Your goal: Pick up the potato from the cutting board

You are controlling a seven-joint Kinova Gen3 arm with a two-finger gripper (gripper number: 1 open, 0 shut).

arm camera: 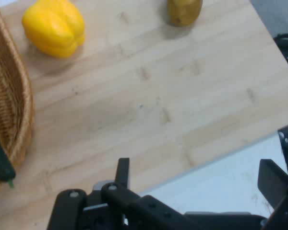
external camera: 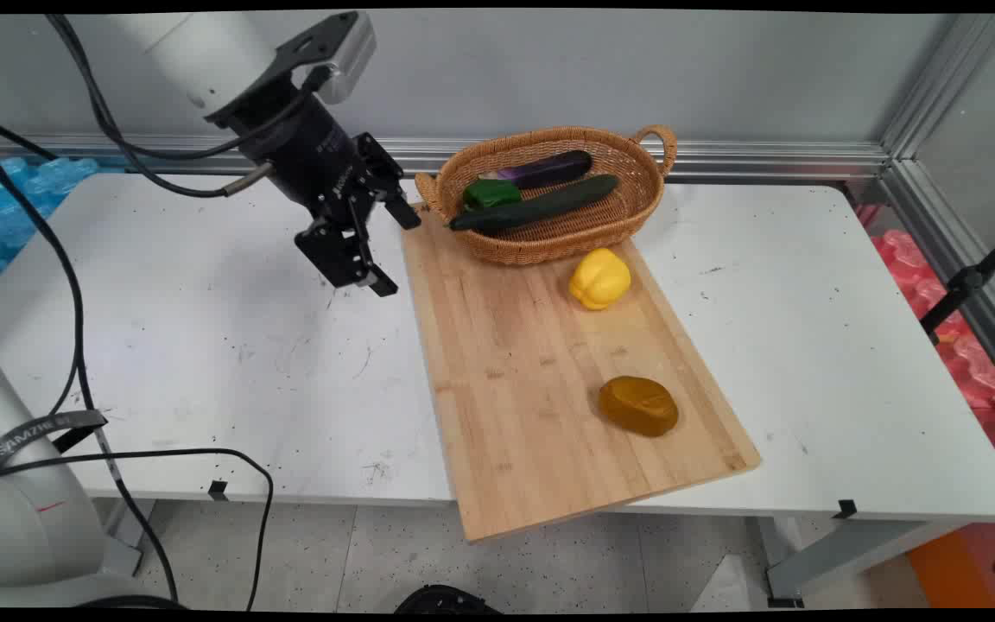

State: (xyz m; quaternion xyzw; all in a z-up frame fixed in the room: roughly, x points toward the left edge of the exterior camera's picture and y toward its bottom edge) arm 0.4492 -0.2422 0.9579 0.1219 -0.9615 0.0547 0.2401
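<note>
Cucumber (external camera: 638, 405) nearest; eggplant (external camera: 544, 169) main view only.

- This is a robotics lab, a test cell rather than a kitchen.
- A white table (external camera: 204, 345) stands against a bare grey wall (external camera: 636, 69) framed by aluminium rails (external camera: 921, 104).
- Black cables (external camera: 74, 285) hang loose from the arm.
- Toy vegetables sit in a wicker basket (external camera: 549, 238) on a wooden board (external camera: 532, 415), staged like props.

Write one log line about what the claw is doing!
claw: open, empty | above cutting board left edge | nearest: wicker basket
</note>
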